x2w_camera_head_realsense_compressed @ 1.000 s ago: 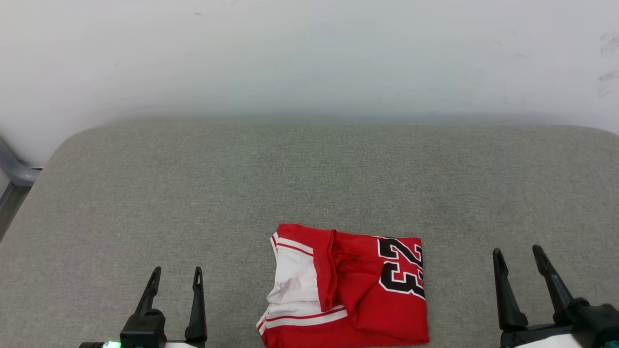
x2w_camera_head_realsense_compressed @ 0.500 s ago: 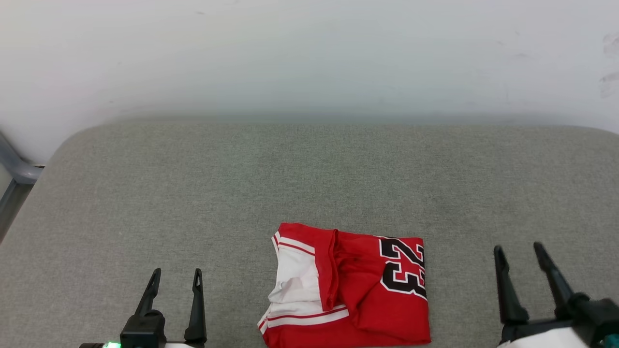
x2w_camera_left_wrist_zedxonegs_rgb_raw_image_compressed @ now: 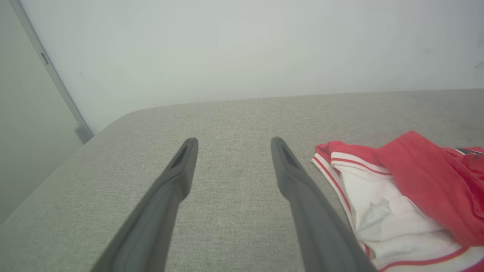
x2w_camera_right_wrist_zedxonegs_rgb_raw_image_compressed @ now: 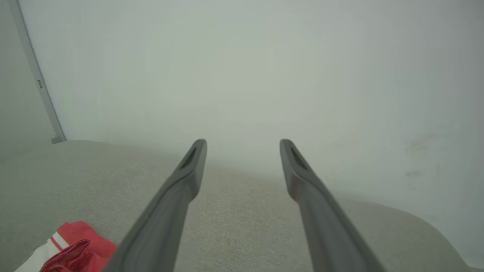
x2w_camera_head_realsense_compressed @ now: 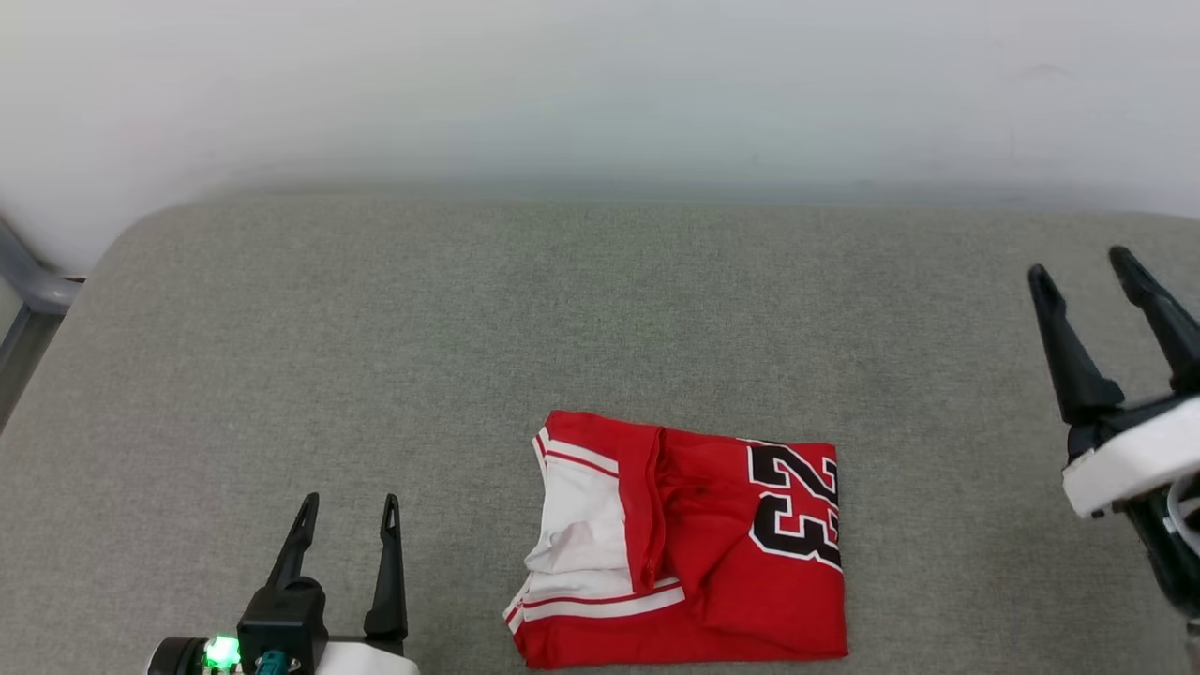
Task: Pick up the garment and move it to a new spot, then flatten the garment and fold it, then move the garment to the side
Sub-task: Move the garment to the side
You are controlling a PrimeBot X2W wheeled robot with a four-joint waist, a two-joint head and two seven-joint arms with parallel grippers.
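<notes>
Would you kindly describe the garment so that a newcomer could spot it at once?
A grey padded surface lies before the robot. Near its front edge lies the garment, loosely bundled. It is bright red, with a white sleeve and a black 23.

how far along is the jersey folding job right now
Done: nothing yet; the garment lies in a loose, rumpled bundle on the grey cushion. In hand: nothing; the left end effector and right end effector are both open, apart from it. Left: picking it up and moving it to a new spot, flattening and folding it, then moving it to the side.
</notes>
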